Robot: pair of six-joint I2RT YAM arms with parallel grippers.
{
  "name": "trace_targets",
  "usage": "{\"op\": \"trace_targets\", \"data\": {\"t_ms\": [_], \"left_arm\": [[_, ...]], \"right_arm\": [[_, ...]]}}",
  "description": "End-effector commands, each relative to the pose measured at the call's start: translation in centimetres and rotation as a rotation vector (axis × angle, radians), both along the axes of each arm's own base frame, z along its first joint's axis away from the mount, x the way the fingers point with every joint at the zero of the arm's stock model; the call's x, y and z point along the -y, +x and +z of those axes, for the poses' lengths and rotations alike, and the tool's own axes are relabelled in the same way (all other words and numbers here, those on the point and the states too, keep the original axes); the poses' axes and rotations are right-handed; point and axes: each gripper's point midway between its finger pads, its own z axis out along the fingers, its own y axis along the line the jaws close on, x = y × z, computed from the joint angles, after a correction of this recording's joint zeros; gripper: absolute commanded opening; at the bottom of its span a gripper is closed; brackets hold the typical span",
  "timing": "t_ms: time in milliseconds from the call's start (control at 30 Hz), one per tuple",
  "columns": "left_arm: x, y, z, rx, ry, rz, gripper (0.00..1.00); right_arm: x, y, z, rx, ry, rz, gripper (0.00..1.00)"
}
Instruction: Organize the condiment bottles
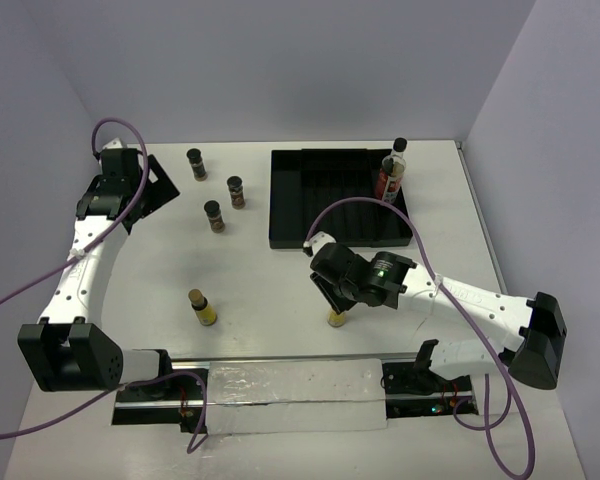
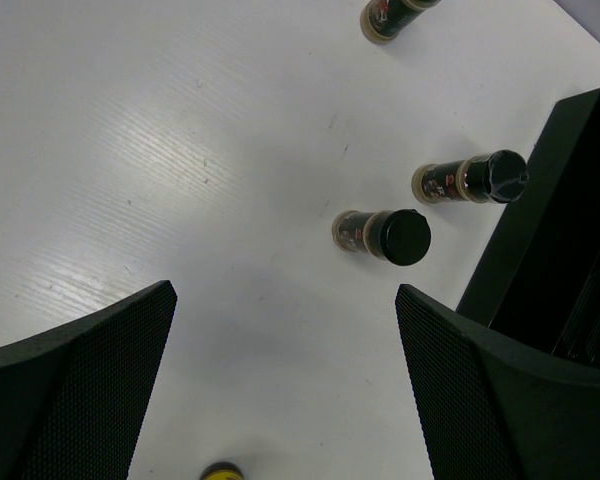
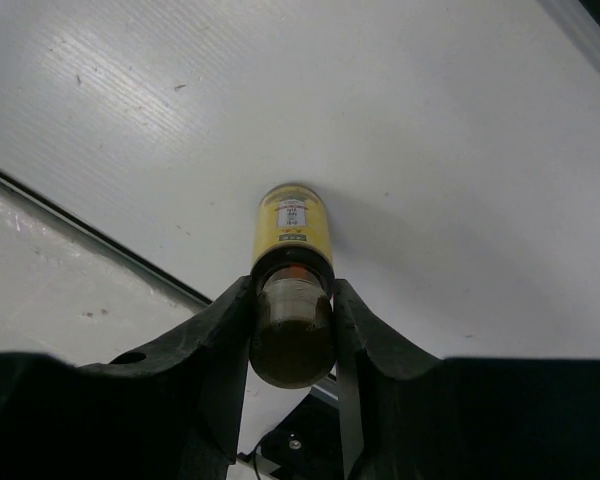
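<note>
My right gripper is shut on the tan cap of a yellow bottle, which stands upright near the table's front edge. A second yellow bottle stands at the front left. Three dark brown bottles stand at the back left; they also show in the left wrist view. A reddish bottle with a pale neck and a black cap stands in the black tray. My left gripper is open and empty at the far left.
The black ribbed tray also shows at the right of the left wrist view. A metal rail with a clear strip runs along the front edge. Walls close the back and both sides.
</note>
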Motion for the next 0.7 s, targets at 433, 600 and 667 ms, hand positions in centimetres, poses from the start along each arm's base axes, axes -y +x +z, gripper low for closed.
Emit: {"op": "trace_targets", "data": {"t_ms": [433,600,667], "left_arm": [[0.0,0.8,0.4,0.033,-0.010,0.005,1.00],[-0.1,0.7,-0.3,-0.004,-0.007,0.007,1.00],[-0.1,0.7,-0.3,-0.006,-0.005,0.007,1.00]], "right_arm": [[-1.4,7.9,13.5,0.235,0.139,-0.198,0.09],[-0.4,16.0,19.0,0.375,0.285,-0.395,0.09],[0.7,19.3,20.7,0.429,0.297,-0.477,0.09]]}}
